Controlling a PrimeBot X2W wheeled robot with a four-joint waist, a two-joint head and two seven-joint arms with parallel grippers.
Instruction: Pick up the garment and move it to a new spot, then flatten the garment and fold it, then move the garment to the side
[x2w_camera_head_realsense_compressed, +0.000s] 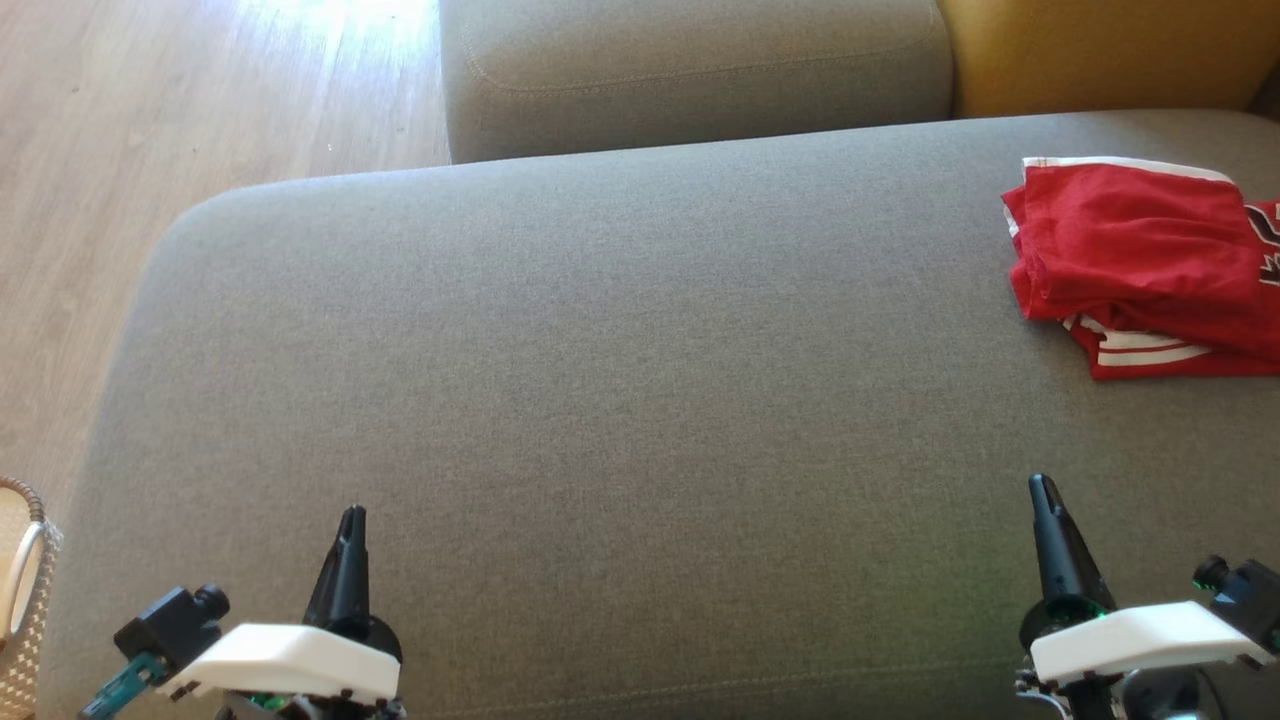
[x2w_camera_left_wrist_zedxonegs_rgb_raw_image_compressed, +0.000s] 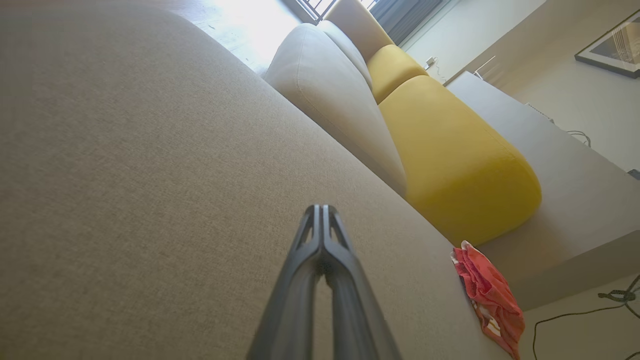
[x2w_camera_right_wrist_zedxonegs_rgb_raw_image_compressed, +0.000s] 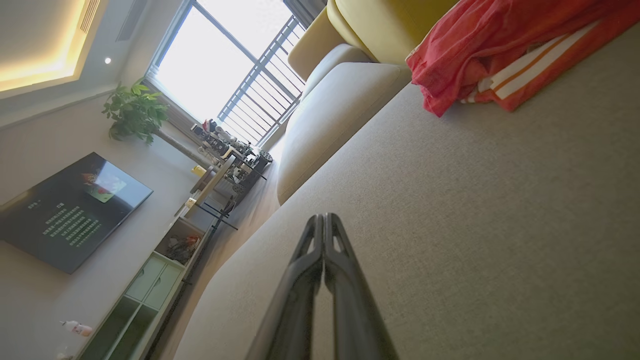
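Note:
The garment (x2w_camera_head_realsense_compressed: 1140, 260) is a red piece with white stripes, lying folded in a loose bundle at the far right of the grey sofa seat (x2w_camera_head_realsense_compressed: 600, 400), partly cut by the head view's right edge. It appears as a small red heap (x2w_camera_left_wrist_zedxonegs_rgb_raw_image_compressed: 490, 295) in the left wrist view and large at the top right (x2w_camera_right_wrist_zedxonegs_rgb_raw_image_compressed: 500, 45) of the right wrist view. My left gripper (x2w_camera_head_realsense_compressed: 351, 515) is shut and empty at the lower left, far from the garment. My right gripper (x2w_camera_head_realsense_compressed: 1043, 485) is shut and empty at the lower right, a short way in front of the garment.
A grey sofa cushion (x2w_camera_head_realsense_compressed: 690, 70) and a yellow one (x2w_camera_head_realsense_compressed: 1110, 50) stand behind the seat. Wooden floor (x2w_camera_head_realsense_compressed: 150, 150) lies to the left, and a woven basket (x2w_camera_head_realsense_compressed: 20, 590) sits at the lower left edge. A TV (x2w_camera_right_wrist_zedxonegs_rgb_raw_image_compressed: 65, 210) and cabinet stand across the room.

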